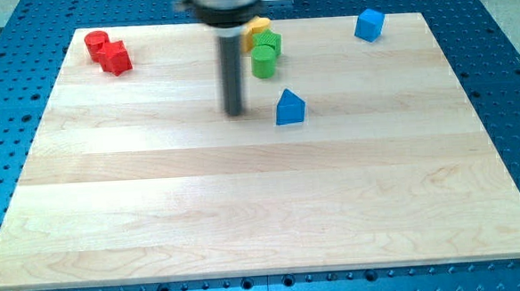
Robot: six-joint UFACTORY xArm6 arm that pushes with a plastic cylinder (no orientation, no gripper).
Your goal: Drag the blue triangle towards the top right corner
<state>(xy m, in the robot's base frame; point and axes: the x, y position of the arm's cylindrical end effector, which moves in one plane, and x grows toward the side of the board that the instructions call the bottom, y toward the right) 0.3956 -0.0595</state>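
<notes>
1. My tip [234, 112], the tool's lower end, rests on the bench [245, 209], a bare rod holding nothing.
2. The blue triangle [289, 107] sits just to its right, apart from it.
3. Above-right stand a green cylinder [264, 61], a green block [271, 43] and a yellow block [256, 26].
4. Farther right, at the top: a blue cube [370, 24].
5. Far upper-left: a red cylinder [97, 43] touching a red block [115, 59].

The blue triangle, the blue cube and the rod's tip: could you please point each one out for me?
blue triangle [289, 108], camera view, on its front face.
blue cube [370, 25], camera view, at the middle of the block.
my tip [234, 112], camera view, on the rod's very end, left of the blue triangle.
</notes>
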